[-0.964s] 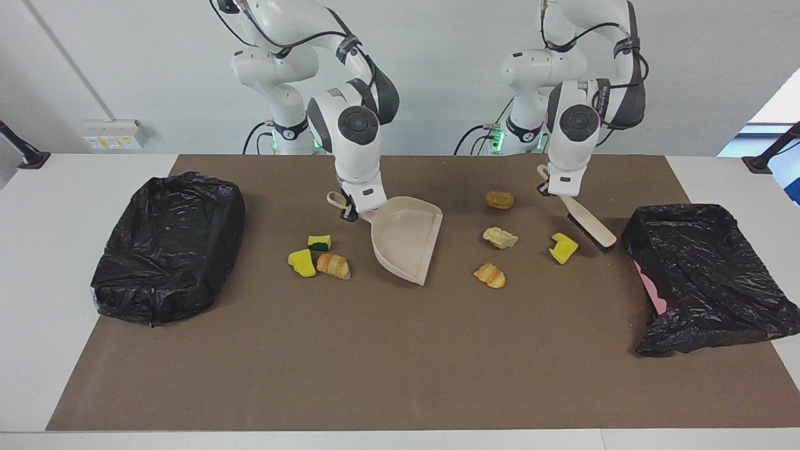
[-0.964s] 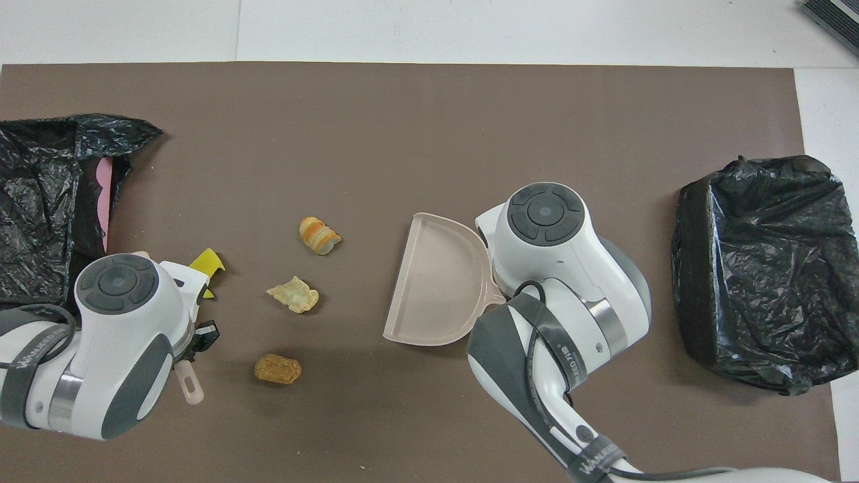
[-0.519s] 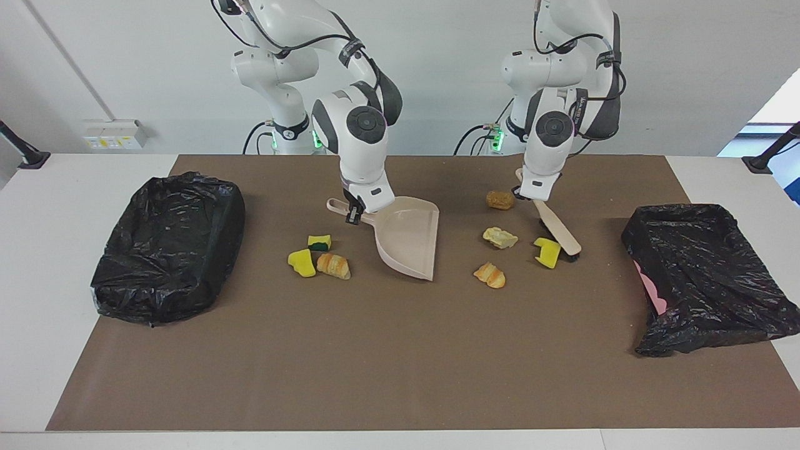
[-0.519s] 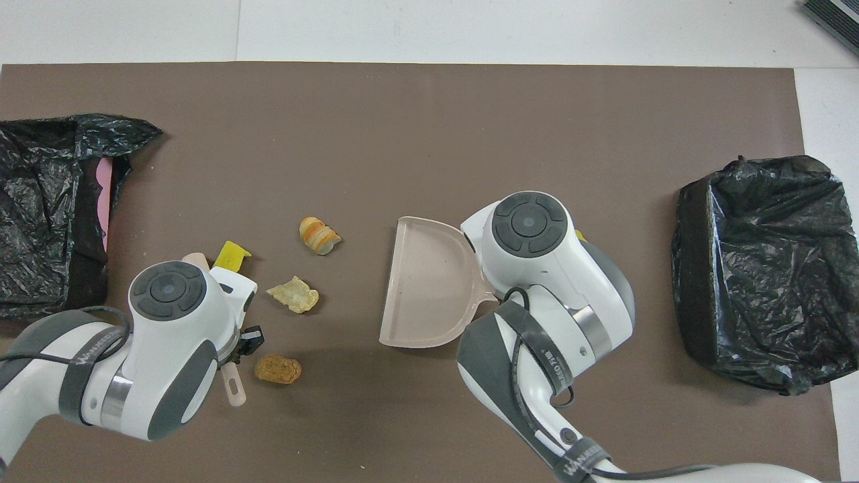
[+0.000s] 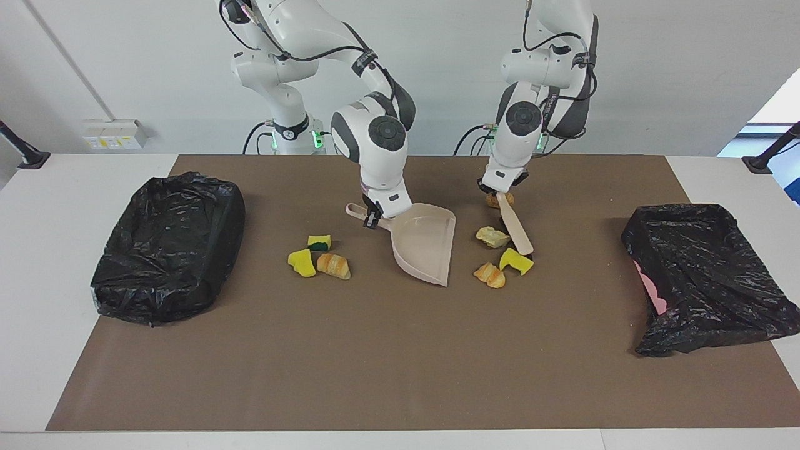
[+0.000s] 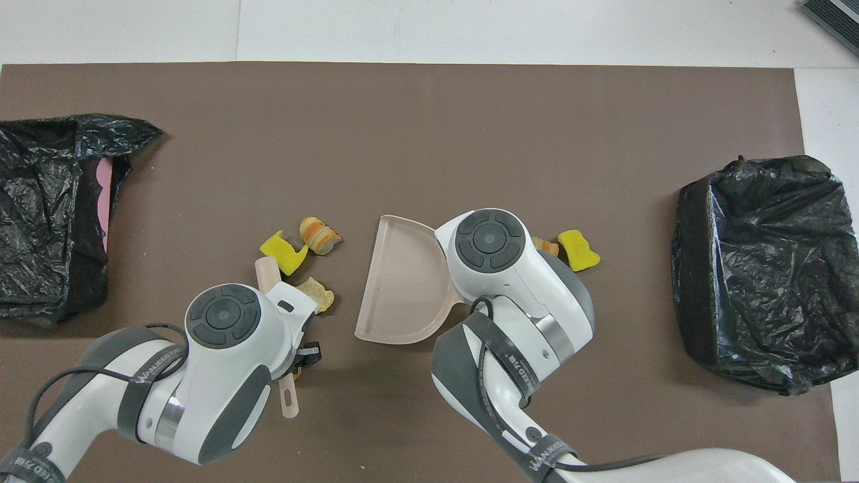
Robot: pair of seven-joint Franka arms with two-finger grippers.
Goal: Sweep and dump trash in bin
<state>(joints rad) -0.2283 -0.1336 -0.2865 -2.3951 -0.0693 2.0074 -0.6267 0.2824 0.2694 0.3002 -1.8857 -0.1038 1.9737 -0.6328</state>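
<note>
Now the brush (image 5: 516, 230) is seen farther toward the right arm's end of the surface (image 5: 400, 350) than it was a second ago, and the yellow sponge chunk (image 5: 515, 261) has been pushed along with it, away from the lined bin (image 5: 706, 275) at the left arm's end. The brush handle is clamped in the left tool (image 5: 494, 190), its fingers closed on it. That chunk is now touching the striped pastry piece (image 5: 490, 275), and the pale beige wad (image 5: 493, 237) lies just beside the brush. The brown pastry piece (image 5: 500, 200) is partly hidden under the left tool.

Meanwhile, the dustpan (image 5: 425, 247) has been shifted toward this cluster by the right tool (image 5: 374, 215), which is closed on the pan's handle; the pan's open edge is now near the gathered bits but not yet touching them.

Three more bits are left untouched beside the dustpan, toward the right arm's end: a yellow chunk (image 5: 302, 263), a chunk with a green side (image 5: 319, 242) and a golden pastry (image 5: 334, 265). The second lined bin (image 5: 169, 247) stands at that end.

By this judgement, the gap between brush and pan is being closed, and one more stroke is probably needed before any trash is carried into the pan. Nothing has been dumped yet.
</note>
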